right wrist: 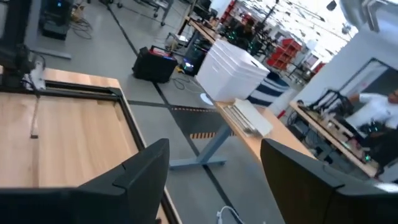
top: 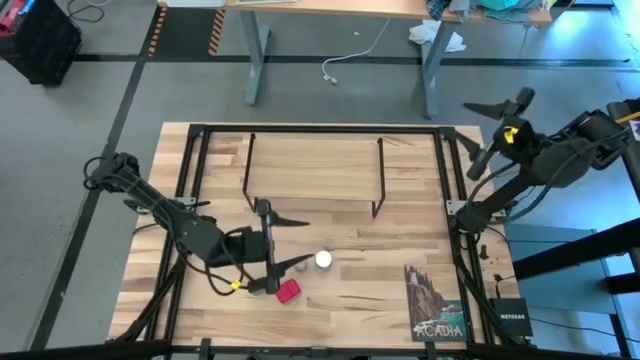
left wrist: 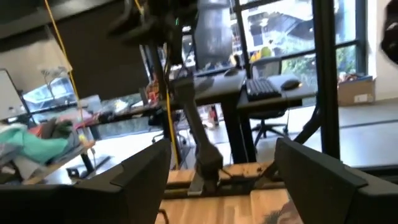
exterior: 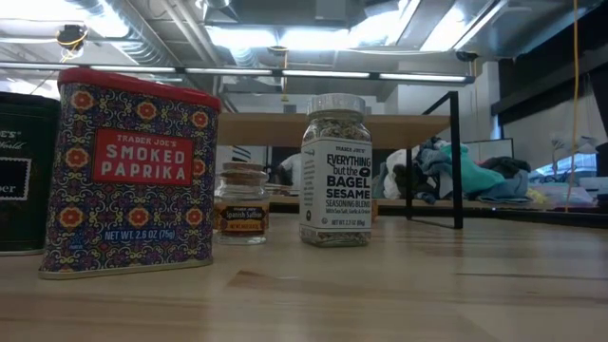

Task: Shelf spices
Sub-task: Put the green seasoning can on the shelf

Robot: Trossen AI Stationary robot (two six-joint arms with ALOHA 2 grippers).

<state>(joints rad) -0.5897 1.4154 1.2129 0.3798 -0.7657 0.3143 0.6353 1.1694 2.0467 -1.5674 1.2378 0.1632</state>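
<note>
Left pincer (top: pixel 292 241) open, empty, hovering beside white-capped clear jar (top: pixel 323 260), red square tin (top: pixel 288 291): high up, not lined up for pick. Light-wood shelf (top: pixel 315 165) bare. Right pincer (top: pixel 497 105) open, moving at far right, off counter (top: pixel 350 300).

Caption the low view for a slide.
Paprika tin, small cork-topped jar and bagel seasoning jar stand before the empty shelf.

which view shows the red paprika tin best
The low view: the red square tin fills the left foreground, upright, label readable. The high view shows only its red top, near the left gripper. Neither wrist view shows it.
</note>
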